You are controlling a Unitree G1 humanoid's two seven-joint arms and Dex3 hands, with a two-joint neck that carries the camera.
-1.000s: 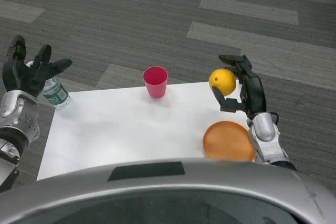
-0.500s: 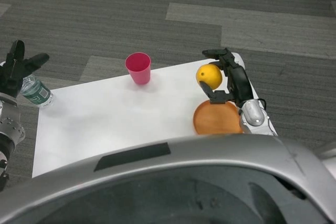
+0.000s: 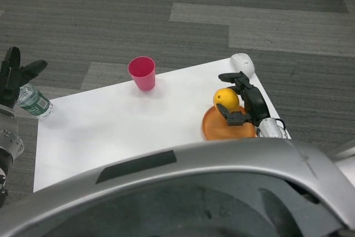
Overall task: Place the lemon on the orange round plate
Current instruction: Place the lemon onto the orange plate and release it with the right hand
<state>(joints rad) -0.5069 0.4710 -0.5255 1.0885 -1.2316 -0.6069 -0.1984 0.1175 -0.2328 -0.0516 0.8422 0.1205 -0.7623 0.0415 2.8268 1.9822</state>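
The right hand [image 3: 242,101] has lowered since the earlier frame; its fingers pinch the lemon [image 3: 226,99], now just above the orange round plate [image 3: 224,127]. The left hand [image 3: 15,75] hovers spread above a water bottle [image 3: 34,101]

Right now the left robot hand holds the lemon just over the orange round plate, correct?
Not quite: the right robot hand holds the lemon just over the orange round plate, as the head view shows. The left robot hand is open by the table's far left corner.
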